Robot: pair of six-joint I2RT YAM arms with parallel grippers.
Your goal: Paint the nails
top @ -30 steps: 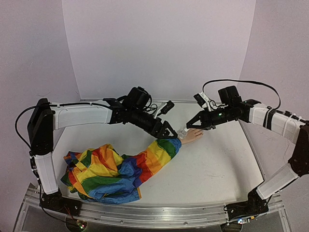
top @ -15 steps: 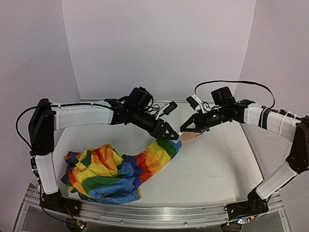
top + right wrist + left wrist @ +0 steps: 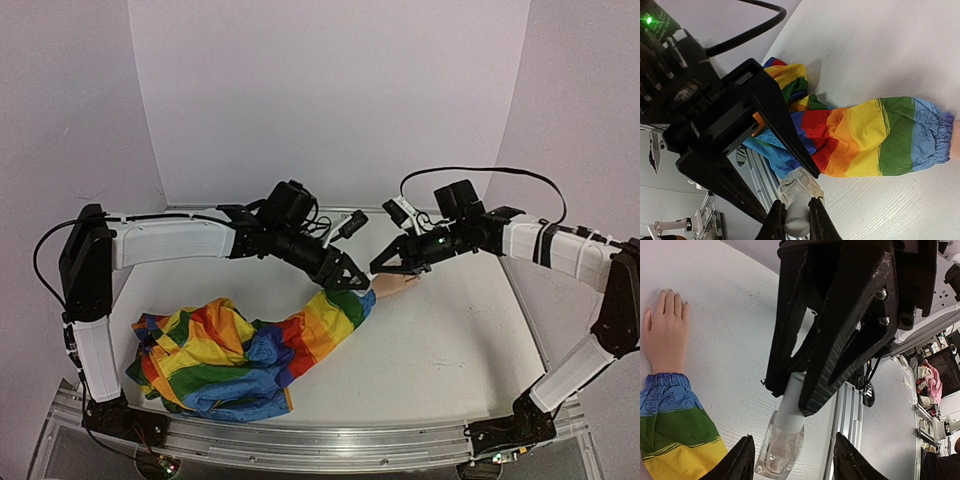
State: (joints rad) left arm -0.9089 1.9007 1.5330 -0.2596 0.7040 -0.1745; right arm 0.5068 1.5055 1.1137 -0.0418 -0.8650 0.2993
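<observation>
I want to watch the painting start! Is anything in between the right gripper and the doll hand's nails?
Nothing visible stands between the right gripper and the nails; only the table shows in that gap. The gripper is shut on the white cap, which sits on the clear bottle.

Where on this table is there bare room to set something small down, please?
The widest bare patch of table is front right, bordered by the sleeve, the hand and the right arm. A smaller one lies between the left arm and the bunched fabric. Crowded: mid-table, where the left tool and right tool meet by the hand.
</observation>
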